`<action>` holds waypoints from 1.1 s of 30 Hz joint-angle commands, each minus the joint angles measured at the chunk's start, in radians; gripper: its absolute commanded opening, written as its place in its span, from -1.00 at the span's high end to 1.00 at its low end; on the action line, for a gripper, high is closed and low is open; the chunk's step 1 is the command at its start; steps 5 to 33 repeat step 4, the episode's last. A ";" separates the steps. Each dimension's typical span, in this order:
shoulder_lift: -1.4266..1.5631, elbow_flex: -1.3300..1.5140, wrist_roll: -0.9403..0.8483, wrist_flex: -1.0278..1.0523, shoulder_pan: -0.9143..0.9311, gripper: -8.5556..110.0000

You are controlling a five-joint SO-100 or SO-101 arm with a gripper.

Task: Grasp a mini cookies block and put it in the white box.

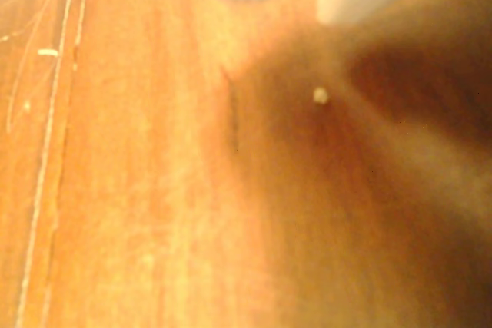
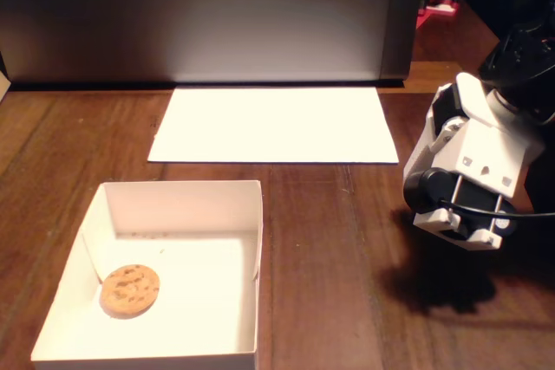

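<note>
A mini cookies block (image 2: 129, 289) lies in the near-left corner of the white box (image 2: 227, 198) on the wooden worktop (image 2: 329, 266). Well apart, right, the arm's pincer is in view and empty, whether open or closed unclear. Delivery looks complete; next, parking the arm.

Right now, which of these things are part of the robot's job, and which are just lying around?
Part of the job:
mini cookies block, already lying inside the box
white box
gripper

Just lying about:
white sheet of paper
small pale crumb on the table
</note>
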 commanded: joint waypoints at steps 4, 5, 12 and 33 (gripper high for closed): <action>0.072 -0.011 0.002 0.025 -0.006 0.85; 0.072 -0.011 0.002 0.025 -0.006 0.85; 0.072 -0.011 0.002 0.025 -0.006 0.85; 0.072 -0.011 0.002 0.025 -0.006 0.85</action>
